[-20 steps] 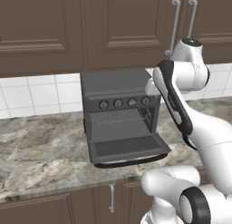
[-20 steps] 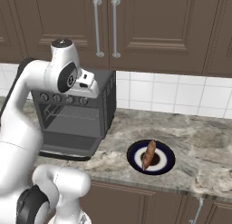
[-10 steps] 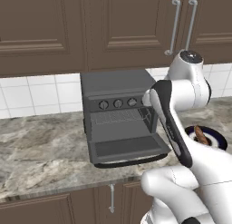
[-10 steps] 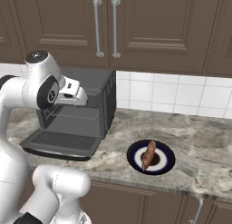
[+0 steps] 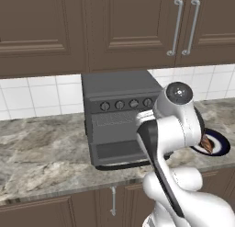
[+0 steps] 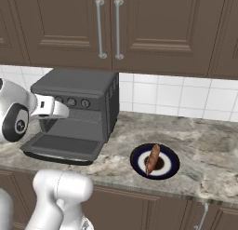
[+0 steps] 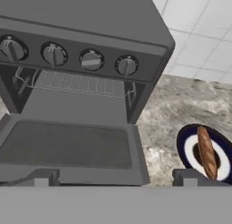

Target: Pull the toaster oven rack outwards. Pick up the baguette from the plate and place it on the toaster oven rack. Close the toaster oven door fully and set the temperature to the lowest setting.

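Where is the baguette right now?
The baguette lies on the plate on the counter, to the right of the toaster oven in the right base view, apart from its open door.

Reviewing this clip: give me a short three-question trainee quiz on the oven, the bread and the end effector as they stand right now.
1. True or false: the toaster oven door is shut.
2. Where is the baguette? A) on the toaster oven rack B) on the plate C) in the end effector
3. Fill in: the toaster oven has ___ knobs across its front.

Key:
1. False; the door lies folded down flat.
2. B; the end effector is open and holds nothing.
3. Four.
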Available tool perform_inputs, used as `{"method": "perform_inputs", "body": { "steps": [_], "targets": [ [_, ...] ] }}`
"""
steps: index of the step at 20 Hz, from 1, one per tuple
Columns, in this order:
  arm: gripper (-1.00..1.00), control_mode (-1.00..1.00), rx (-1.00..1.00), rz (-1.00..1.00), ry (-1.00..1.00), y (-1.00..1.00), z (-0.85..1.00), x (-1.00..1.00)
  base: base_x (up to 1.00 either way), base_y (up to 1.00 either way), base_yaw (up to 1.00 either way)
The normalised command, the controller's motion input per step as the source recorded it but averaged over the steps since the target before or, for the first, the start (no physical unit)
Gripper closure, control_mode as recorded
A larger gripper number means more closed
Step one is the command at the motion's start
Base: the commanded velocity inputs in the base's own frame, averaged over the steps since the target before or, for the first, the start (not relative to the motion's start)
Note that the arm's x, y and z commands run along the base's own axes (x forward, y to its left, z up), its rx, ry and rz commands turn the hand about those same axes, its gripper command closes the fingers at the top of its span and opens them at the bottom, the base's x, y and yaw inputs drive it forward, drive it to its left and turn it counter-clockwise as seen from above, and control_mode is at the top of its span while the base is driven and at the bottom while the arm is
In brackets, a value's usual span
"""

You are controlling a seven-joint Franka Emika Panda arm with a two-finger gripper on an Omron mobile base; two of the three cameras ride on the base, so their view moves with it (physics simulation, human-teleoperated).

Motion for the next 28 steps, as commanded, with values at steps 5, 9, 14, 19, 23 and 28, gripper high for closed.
{"method": "perform_inputs", "body": {
  "steps": [5,9,14,19,23,28],
  "targets": [
    [-1.0,-1.0,-0.07,0.0,-0.27,0.3,-0.28,-0.32,0.0,0.0,0.0],
    [-1.0,-1.0,-0.01,0.0,-0.17,0.22,-0.27,-0.11,0.0,0.0,0.0],
    [-1.0,-1.0,0.0,0.0,-0.03,0.14,-0.42,0.0,0.0,0.0,0.0],
    [-1.0,-1.0,-0.1,0.0,0.0,0.21,-0.56,0.0,0.0,0.0,0.0],
    [-1.0,-1.0,-0.01,0.0,-0.09,0.17,-0.49,0.01,0.0,0.0,0.0],
    [-1.0,-1.0,0.01,0.0,-0.12,0.06,-0.25,0.12,0.0,0.0,0.0]
  ]
}}
